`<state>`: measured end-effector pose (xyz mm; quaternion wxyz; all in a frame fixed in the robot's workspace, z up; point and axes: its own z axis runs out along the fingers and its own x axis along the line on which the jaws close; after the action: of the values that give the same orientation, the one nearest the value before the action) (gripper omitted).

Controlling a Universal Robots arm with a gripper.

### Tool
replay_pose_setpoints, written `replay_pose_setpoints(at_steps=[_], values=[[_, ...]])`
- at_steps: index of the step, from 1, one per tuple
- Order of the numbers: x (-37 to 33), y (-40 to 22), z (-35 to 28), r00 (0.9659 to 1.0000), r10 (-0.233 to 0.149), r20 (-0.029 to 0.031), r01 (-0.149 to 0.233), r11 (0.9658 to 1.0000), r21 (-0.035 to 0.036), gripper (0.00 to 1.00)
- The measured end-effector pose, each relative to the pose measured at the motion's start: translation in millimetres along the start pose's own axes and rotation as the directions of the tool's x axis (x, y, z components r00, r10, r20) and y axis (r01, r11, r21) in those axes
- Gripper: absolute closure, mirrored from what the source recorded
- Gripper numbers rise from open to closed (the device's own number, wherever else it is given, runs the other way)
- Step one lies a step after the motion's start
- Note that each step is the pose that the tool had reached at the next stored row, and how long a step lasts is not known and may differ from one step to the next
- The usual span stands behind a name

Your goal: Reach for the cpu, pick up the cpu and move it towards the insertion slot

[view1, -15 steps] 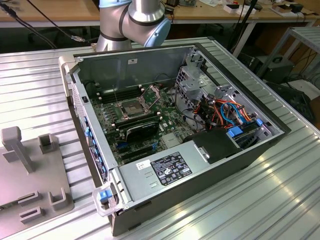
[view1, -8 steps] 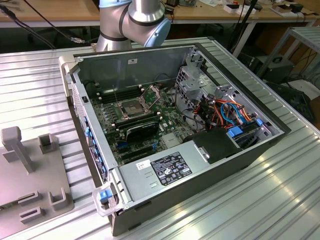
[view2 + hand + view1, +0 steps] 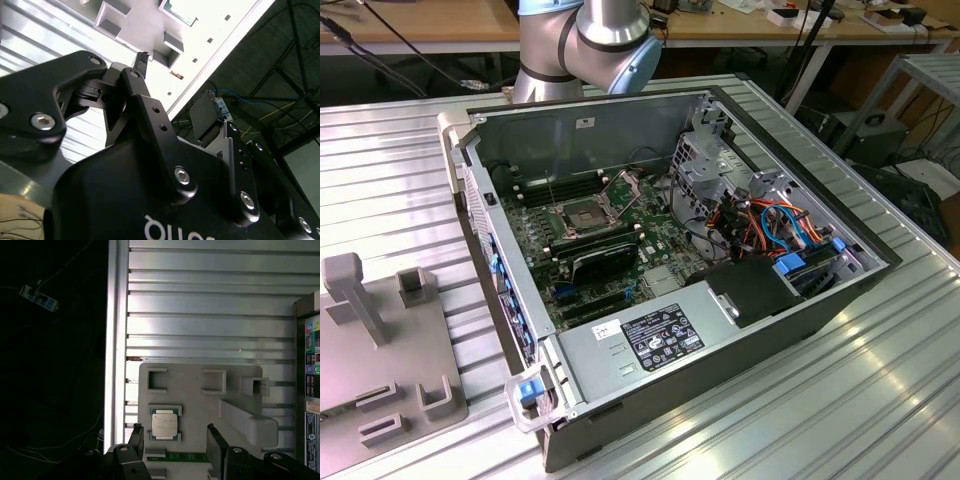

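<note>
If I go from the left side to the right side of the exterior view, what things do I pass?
grey fixture plate → insertion slot → metal drive cage → orange and blue cables

Robotics laboratory, as indicated by an arm mounted at a ribbed aluminium bench, an opened computer case and cable-strewn desks.

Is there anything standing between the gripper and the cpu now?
Nothing visible does. In the first wrist view the cpu lies uncovered on the grey fixture plate, and the open gripper faces it with no object between.
</note>
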<state>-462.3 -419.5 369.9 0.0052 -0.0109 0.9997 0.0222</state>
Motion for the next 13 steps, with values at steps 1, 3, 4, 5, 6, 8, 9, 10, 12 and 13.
replay_pose_setpoints(at_steps=[1, 3, 4, 5, 6, 8, 9, 10, 12, 13], values=[[0.0, -0.1, 2.5, 1.0, 0.0, -0.0001, 0.0, 1.0, 0.0001, 0.38], [0.1, -0.6, 6.3, 1.0, 0.0, -0.0001, 0.0, 1.0, 0.0, 0.38], [0.1, -1.0, 8.0, 1.0, -0.001, -0.0002, 0.001, 1.0, 0.0001, 0.38], [0.1, -1.4, 9.7, 1.0, -0.001, -0.0001, 0.001, 1.0, 0.0, 0.38], [0.1, -1.8, 11.1, 1.0, -0.001, -0.0001, 0.001, 1.0, 0.0001, 0.38], [0.3, -2.2, 14.6, 1.0, -0.001, -0.0002, 0.001, 1.0, 0.0001, 0.38], [0.3, -2.3, 16.1, 1.0, -0.001, -0.0002, 0.001, 1.0, 0.0001, 0.38], [0.3, -2.4, 17.7, 1.0, -0.001, -0.0001, 0.001, 1.0, 0.0, 0.38], [0.3, -2.6, 21.2, 1.0, -0.001, -0.0002, 0.001, 1.0, 0.0, 0.38], [0.3, -2.6, 22.6, 1.0, -0.001, -0.0001, 0.001, 1.0, 0.0, 0.38]])
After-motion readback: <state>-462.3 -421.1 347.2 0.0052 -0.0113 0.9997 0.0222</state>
